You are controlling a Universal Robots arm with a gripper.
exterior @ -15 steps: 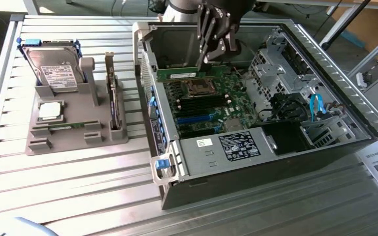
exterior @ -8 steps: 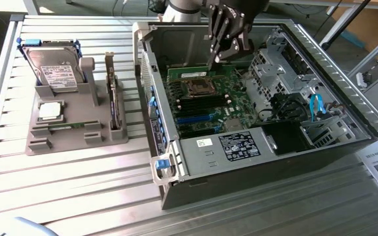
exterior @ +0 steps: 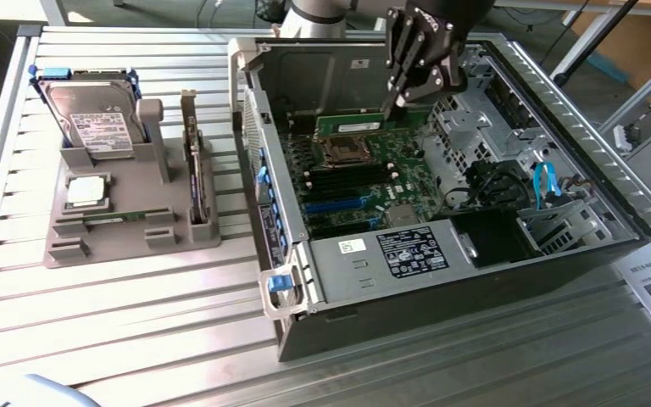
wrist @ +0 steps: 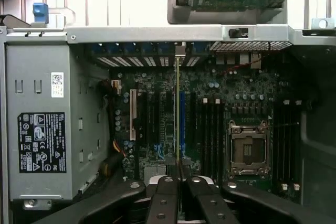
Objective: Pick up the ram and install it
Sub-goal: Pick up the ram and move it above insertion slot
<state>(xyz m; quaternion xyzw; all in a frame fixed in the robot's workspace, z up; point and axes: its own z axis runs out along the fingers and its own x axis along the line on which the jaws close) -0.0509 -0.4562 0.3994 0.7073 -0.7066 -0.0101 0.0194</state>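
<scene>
**Ram clamped in the claw above the open case**

Exterior view: A slatted metal bench [exterior: 133, 331] carries an open computer case [exterior: 439, 314] lying on its side, with the motherboard [exterior: 393, 191] exposed. The power supply [exterior: 410, 253], with its black label, fills the near part of the case. A blue cable [exterior: 546, 182] loops through the bay on the exterior view's right. On the exterior view's left, well apart from the case, a grey holder [exterior: 111, 242] keeps a hard drive [exterior: 94, 119] upright, a square silver processor chip [exterior: 86, 191] flat and a dark expansion card [exterior: 196, 170] on edge.

The arm reaches down from the far side. Its black claw [exterior: 399, 106] points into the far half of the case, near the empty processor socket [exterior: 342, 153]. The ram [exterior: 362, 125] hangs from the fingertips with its long side level and its labelled face turned toward the near side, above the board.

Wrist view: The claw [wrist: 180, 179] is narrow, its fingers [wrist: 167, 192] closed on the ram [wrist: 177, 108], which shows edge-on as a thin strip between them. Below it, the black memory slots [wrist: 207, 129] run parallel to that strip, beside the socket.
</scene>
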